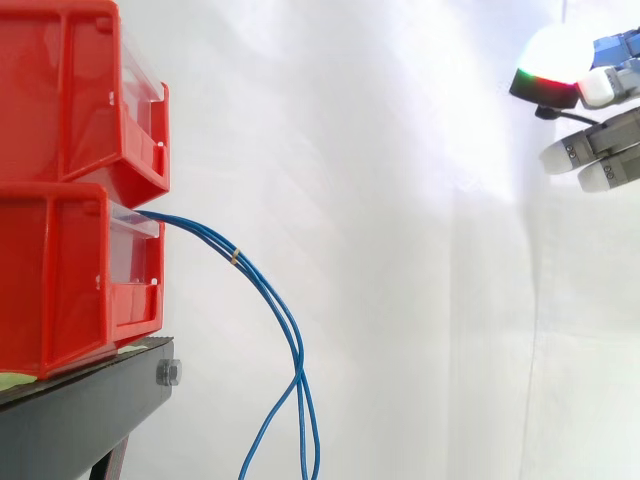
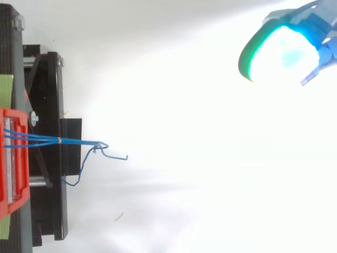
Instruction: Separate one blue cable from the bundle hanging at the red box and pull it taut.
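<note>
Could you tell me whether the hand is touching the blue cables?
Apart. The side view shows a wide gap between the hand and the blue cables.

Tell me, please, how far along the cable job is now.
Nothing looks done: the blue cables hang slack and banded together from the lower red bin. In hand: the robot hand hovers open, apart from them. Left: separating one cable and pulling it taut.

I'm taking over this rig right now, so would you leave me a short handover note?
The hand is open and holds nothing, up high and well clear of the work.
The blue cables are banded together and hang from the lower red bin on the black stand.
Done: nothing; no cable is separated.
Left: reach the bundle, pick out one cable, pull it taut.
</note>
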{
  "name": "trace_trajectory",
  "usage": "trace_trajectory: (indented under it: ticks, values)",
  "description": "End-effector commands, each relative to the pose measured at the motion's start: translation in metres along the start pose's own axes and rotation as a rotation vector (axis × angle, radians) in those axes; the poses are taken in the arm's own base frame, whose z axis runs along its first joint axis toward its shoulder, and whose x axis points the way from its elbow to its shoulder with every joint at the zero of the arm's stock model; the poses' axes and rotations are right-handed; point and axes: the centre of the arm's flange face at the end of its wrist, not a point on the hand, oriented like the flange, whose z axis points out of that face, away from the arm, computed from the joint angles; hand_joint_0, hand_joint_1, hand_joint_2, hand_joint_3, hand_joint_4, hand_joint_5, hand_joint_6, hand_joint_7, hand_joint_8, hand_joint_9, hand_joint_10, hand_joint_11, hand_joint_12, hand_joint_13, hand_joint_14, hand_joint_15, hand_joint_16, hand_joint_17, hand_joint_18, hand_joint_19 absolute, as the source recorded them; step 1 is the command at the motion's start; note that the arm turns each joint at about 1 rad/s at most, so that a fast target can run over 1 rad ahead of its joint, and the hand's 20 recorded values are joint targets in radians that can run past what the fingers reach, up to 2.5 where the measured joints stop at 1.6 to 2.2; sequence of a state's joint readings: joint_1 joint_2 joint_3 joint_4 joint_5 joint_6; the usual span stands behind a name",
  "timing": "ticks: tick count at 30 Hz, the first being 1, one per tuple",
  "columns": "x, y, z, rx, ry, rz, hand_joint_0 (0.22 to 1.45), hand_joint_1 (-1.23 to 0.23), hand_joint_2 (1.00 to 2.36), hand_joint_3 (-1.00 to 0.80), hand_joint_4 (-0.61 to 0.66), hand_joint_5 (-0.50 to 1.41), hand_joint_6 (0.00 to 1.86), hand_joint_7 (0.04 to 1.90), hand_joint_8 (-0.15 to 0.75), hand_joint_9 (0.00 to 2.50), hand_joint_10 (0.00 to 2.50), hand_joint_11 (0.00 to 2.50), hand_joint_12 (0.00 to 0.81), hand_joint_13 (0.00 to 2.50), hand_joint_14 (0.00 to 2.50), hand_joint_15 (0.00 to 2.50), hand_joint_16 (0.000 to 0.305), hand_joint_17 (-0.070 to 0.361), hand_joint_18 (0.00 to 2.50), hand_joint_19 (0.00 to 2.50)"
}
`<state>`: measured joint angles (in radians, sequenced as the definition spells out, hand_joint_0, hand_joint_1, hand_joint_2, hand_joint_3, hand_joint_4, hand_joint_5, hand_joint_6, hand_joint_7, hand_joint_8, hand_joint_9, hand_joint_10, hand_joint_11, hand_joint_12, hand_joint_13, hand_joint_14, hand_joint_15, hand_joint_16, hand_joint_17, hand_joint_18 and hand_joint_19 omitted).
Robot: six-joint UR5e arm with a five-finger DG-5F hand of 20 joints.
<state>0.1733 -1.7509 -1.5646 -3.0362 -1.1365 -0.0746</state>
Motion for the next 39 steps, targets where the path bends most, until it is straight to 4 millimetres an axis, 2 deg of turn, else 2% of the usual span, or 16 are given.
trace_trajectory:
  ticks: [1, 9, 15, 22, 24, 26, 35, 36, 37, 38, 39]
  values:
    - [0.004, -0.006, 0.003, 0.012, 0.0, -0.003, 0.53, -0.6, 1.0, -0.5, 0.19, -0.21, 0.5, 0.83, 0.248, 0.41, 0.01, 0.24, 0.328, 0.2, 0.0, 0.06, 0.044, 0.1, 0.07, 0.06]
    - [0.009, -0.017, 0.009, 0.024, -0.006, -0.017, 0.53, -0.6, 1.0, -0.5, 0.2, -0.21, 0.5, 0.83, 0.251, 0.41, 0.01, 0.24, 0.329, 0.2, 0.0, 0.06, 0.044, 0.099, 0.08, 0.07]
    - [0.017, -0.043, 0.023, 0.053, -0.001, -0.018, 0.53, -0.6, 1.0, -0.5, 0.2, -0.21, 0.5, 0.83, 0.253, 0.41, 0.01, 0.25, 0.33, 0.2, 0.0, 0.06, 0.043, 0.098, 0.08, 0.08]
    - [0.022, -0.043, 0.029, 0.013, 0.001, -0.018, 0.53, -0.61, 1.0, -0.5, 0.2, -0.21, 0.5, 0.83, 0.255, 0.42, 0.01, 0.25, 0.33, 0.21, 0.0, 0.07, 0.043, 0.097, 0.09, 0.08]
    - [0.024, -0.049, 0.032, 0.022, 0.006, -0.013, 0.53, -0.6, 1.0, -0.5, 0.2, -0.21, 0.5, 0.83, 0.256, 0.42, 0.01, 0.26, 0.332, 0.22, 0.0, 0.07, 0.043, 0.097, 0.1, 0.07]
    - [0.026, -0.065, 0.038, 0.044, 0.013, -0.016, 0.52, -0.59, 1.0, -0.5, 0.2, -0.21, 0.5, 0.82, 0.255, 0.43, 0.01, 0.26, 0.332, 0.24, 0.0, 0.07, 0.044, 0.098, 0.11, 0.07]
    - [0.033, -0.078, 0.053, 0.004, 0.025, 0.018, 0.49, -0.57, 1.0, -0.5, 0.19, -0.22, 0.5, 0.82, 0.259, 0.44, 0.01, 0.27, 0.331, 0.29, 0.0, 0.1, 0.046, 0.102, 0.14, 0.09]
    - [0.035, -0.087, 0.057, 0.011, 0.029, 0.02, 0.49, -0.57, 1.0, -0.5, 0.19, -0.22, 0.5, 0.82, 0.259, 0.44, 0.01, 0.27, 0.33, 0.29, 0.0, 0.1, 0.045, 0.102, 0.14, 0.1]
    - [0.035, -0.087, 0.058, 0.006, 0.027, 0.024, 0.49, -0.56, 1.0, -0.5, 0.19, -0.22, 0.5, 0.82, 0.26, 0.45, 0.01, 0.27, 0.33, 0.3, 0.0, 0.1, 0.045, 0.101, 0.16, 0.11]
    - [0.036, -0.098, 0.063, 0.016, 0.023, 0.026, 0.49, -0.56, 1.0, -0.5, 0.19, -0.22, 0.5, 0.82, 0.26, 0.45, 0.01, 0.27, 0.331, 0.3, 0.0, 0.1, 0.045, 0.101, 0.16, 0.11]
    - [0.037, -0.097, 0.063, 0.012, 0.025, 0.031, 0.49, -0.56, 1.0, -0.5, 0.19, -0.22, 0.5, 0.82, 0.264, 0.46, 0.01, 0.27, 0.331, 0.31, 0.0, 0.11, 0.045, 0.101, 0.17, 0.1]
